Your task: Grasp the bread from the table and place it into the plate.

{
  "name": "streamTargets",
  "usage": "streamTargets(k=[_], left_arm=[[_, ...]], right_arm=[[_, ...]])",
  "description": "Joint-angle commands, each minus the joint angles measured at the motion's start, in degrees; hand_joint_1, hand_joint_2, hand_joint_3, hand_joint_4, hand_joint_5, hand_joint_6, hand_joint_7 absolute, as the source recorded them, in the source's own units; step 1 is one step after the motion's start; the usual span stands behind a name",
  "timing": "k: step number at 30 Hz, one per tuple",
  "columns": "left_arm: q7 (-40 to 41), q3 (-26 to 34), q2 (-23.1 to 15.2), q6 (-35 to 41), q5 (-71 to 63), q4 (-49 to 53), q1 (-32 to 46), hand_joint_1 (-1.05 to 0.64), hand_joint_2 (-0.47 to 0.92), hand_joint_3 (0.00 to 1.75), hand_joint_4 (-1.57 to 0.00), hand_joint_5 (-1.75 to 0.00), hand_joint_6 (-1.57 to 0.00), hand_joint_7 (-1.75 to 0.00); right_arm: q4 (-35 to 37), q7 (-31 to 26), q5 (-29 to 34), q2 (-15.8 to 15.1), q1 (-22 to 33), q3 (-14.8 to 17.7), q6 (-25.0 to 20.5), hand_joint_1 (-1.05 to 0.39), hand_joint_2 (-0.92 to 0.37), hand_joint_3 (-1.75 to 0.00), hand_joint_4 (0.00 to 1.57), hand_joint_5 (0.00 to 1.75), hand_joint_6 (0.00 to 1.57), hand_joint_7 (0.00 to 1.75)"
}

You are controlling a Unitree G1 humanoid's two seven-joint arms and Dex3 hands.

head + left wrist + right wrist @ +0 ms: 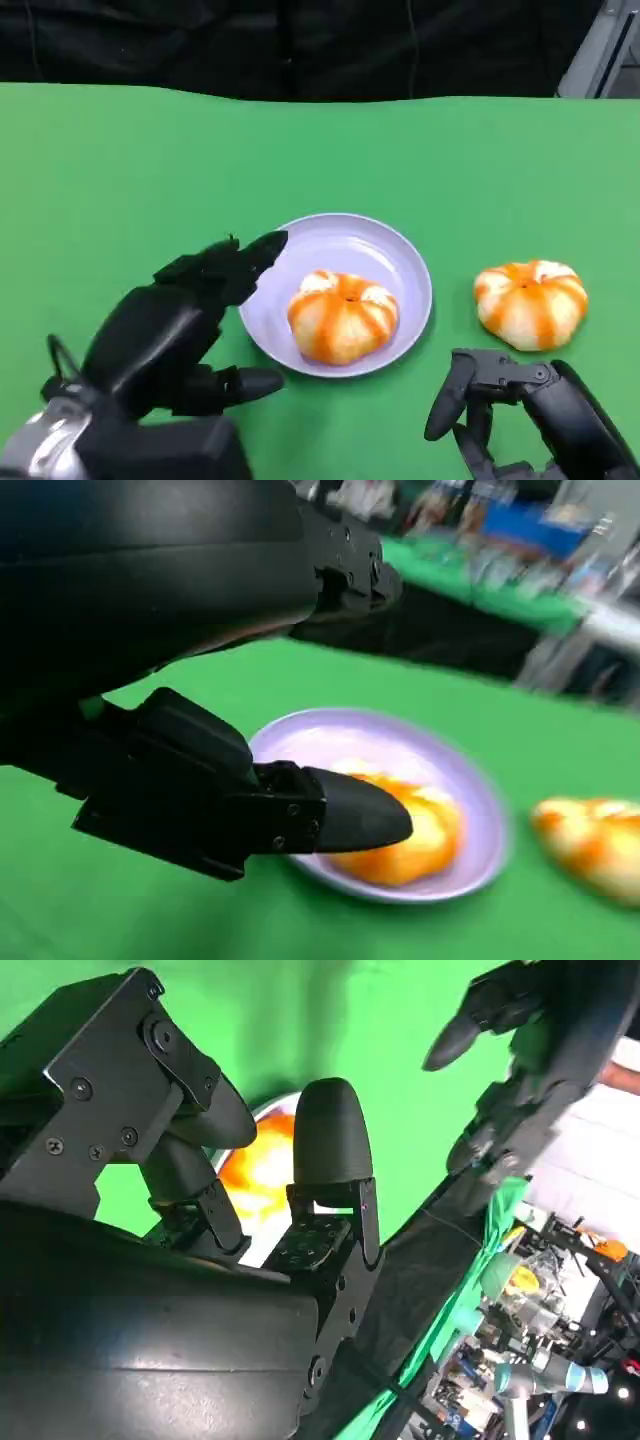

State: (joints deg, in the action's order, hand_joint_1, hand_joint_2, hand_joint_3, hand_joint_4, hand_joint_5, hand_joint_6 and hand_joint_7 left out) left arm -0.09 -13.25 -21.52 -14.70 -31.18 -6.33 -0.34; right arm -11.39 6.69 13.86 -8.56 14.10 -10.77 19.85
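One bread [342, 316] lies in the lavender plate [390, 246] near the middle of the table; a second bread [531, 303] sits on the cloth beside it. Left hand [185, 320] spread wide, empty, at the plate's rim. Right hand [520, 405] empty, fingers apart, just before the second bread.

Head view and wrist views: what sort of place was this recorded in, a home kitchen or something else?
Probably a robotics lab or demo hall, not a kitchen. The table is covered in plain green cloth with a black curtain behind, and the right wrist view shows cluttered workbenches with equipment beyond it.
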Motion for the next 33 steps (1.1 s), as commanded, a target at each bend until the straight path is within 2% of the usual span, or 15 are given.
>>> streamTargets(k=[1,3,4,6,8,9,10,12,15,17,20,24,33], left_arm=[[7.8,5.7,3.0,-11.9,8.2,1.8,6.6,-0.26,0.86,0.24,-0.57,-0.69,-0.61,-0.19],[9.0,7.2,4.2,-16.0,11.2,2.6,9.2,-0.09,0.84,0.28,-0.79,-0.85,-0.91,-0.27],[9.1,7.8,5.2,-16.6,12.7,2.4,10.6,-0.07,0.78,0.41,-0.87,-0.84,-1.0,-0.27],[9.2,8.6,7.0,-16.7,14.2,1.7,12.5,-0.02,0.56,0.84,-0.98,-0.88,-1.16,-0.28],[8.9,9.0,8.7,-16.7,16.0,0.9,14.3,0.0,0.5,0.97,-1.0,-0.9,-1.19,-0.29],[8.9,9.3,9.9,-16.8,17.3,0.3,15.8,0.03,0.47,1.1,-0.99,-1.08,-1.18,-0.42],[9.0,9.5,11.3,-16.8,18.9,-0.4,17.4,0.05,0.43,1.25,-0.98,-1.28,-1.07,-0.76],[9.4,9.5,14.4,-16.1,21.7,-2.0,20.5,0.05,0.37,1.42,-0.98,-1.5,-0.96,-1.18],[8.1,8.8,17.3,-14.7,24.9,-4.3,24.3,0.04,0.43,1.39,-0.91,-1.69,-0.85,-1.46],[7.0,8.6,17.9,-14.4,25.6,-5.0,25.1,0.04,0.45,1.39,-0.88,-1.72,-0.81,-1.51],[6.4,9.0,18.3,-14.7,25.1,-4.7,24.6,0.04,0.45,1.39,-0.87,-1.74,-0.79,-1.53],[5.9,9.7,17.8,-16.9,23.9,-2.4,22.3,0.0,0.38,1.37,-0.87,-1.75,-0.79,-1.58],[5.4,9.8,17.2,-17.1,22.2,-1.8,21.3,-0.04,0.34,1.42,-0.95,-1.71,-0.83,-1.56]], right_arm=[[-0.7,-0.1,-0.8,-0.2,0.3,0.2,-0.2,0.04,-0.21,-1.52,0.88,1.75,0.84,1.29],[-0.9,0.0,-0.9,-0.3,0.3,0.3,-0.4,0.05,-0.21,-1.52,0.88,1.75,0.84,1.29],[-1.1,0.0,-0.9,-0.3,0.3,0.3,-0.6,0.04,-0.21,-1.52,0.88,1.75,0.84,1.29],[-1.1,0.0,-1.0,-0.4,0.3,0.5,-0.8,0.04,-0.21,-1.51,0.88,1.75,0.84,1.29],[-0.8,0.0,-1.1,-0.5,0.1,0.6,-0.5,0.04,-0.21,-1.51,0.88,1.75,0.84,1.29],[-0.7,0.2,-1.4,-0.5,0.1,0.7,-0.5,0.04,-0.21,-1.51,0.88,1.75,0.84,1.29],[-0.7,0.3,-1.6,-0.6,0.1,0.9,-0.5,0.04,-0.22,-1.5,0.87,1.75,0.84,1.29],[-0.7,0.5,-1.9,-0.9,0.1,1.2,-0.5,0.03,-0.23,-1.49,0.86,1.75,0.84,1.29],[-0.3,0.8,-2.5,-1.2,0.0,1.8,-0.2,0.03,-0.24,-1.48,0.86,1.75,0.84,1.29],[0.1,0.9,-3.0,-1.3,-0.1,2.1,0.2,0.03,-0.24,-1.48,0.86,1.75,0.84,1.29],[0.3,1.0,-3.0,-1.5,0.0,2.3,0.5,0.03,-0.24,-1.47,0.86,1.75,0.84,1.29],[0.3,1.0,-3.1,-1.9,0.5,2.7,1.0,0.03,-0.24,-1.49,0.86,1.74,0.84,1.29],[0.7,1.7,-4.4,-2.1,1.1,3.3,2.3,0.05,-0.25,-1.49,0.85,1.72,0.85,1.28]])
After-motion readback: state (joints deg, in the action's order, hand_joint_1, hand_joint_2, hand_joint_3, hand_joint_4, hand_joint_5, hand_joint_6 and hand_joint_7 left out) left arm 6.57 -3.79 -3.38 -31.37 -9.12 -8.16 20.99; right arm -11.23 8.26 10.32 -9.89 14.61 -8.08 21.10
